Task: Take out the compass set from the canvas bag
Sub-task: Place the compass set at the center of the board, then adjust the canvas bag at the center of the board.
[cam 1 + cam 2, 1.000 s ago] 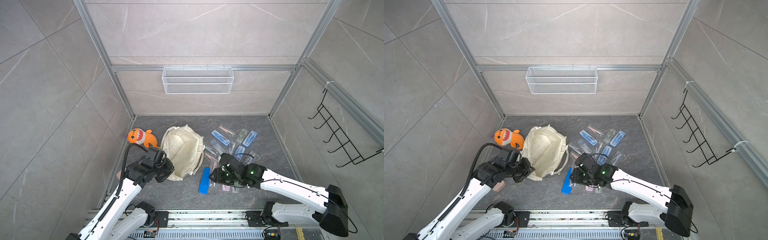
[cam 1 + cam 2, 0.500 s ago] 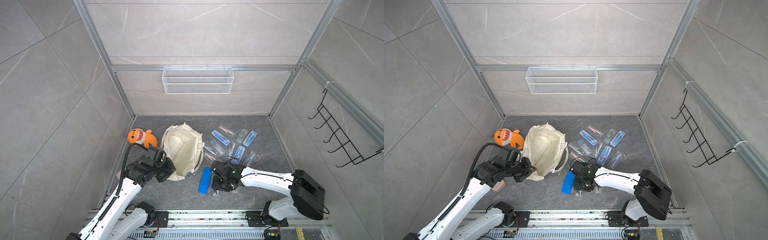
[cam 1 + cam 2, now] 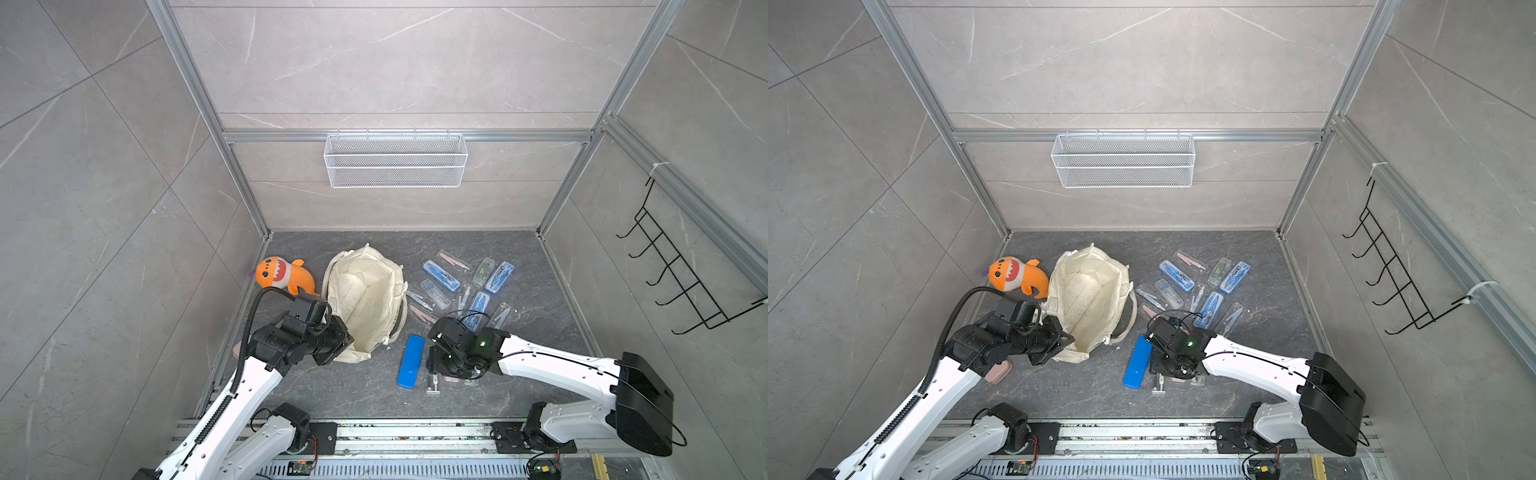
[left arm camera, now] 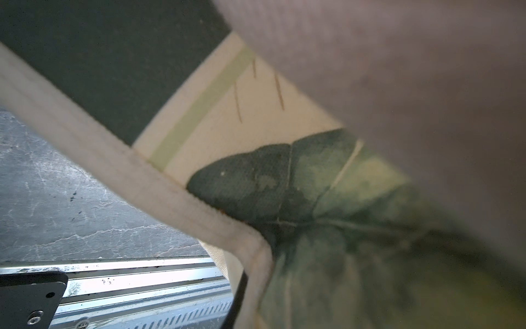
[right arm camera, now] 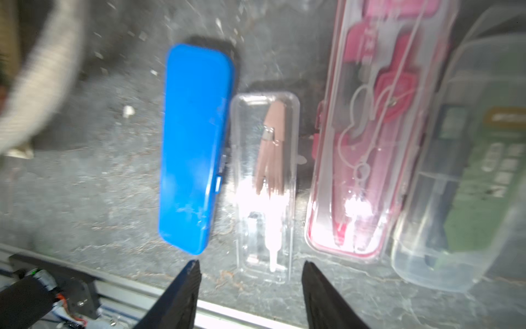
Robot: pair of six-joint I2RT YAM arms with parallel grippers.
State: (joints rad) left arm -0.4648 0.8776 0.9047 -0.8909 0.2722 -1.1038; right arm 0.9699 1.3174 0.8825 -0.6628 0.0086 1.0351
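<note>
While the left fingers are being pressed closed on the near rim of the canvas bag, the bag's mouth is being held open, so that its cream inside is showing in both top views. A green leaf print on the canvas is filling much of the left wrist view. The bag is lying on the dark table, reaching away from those fingers toward the back wall, and an orange plush toy is lying just beside it, beyond the left fingers. The right fingers are being held apart with nothing between them, pointed down at the table. A clear-cased compass set is lying flat just beyond their tips, in line with the gap and touched by neither. A blue case is lying just beside it, past the finger nearer the bag. A pink compass set and a green-filled clear box are lying past the other finger. More compass sets are lying scattered farther beyond the right fingers, all outside the bag.
</note>
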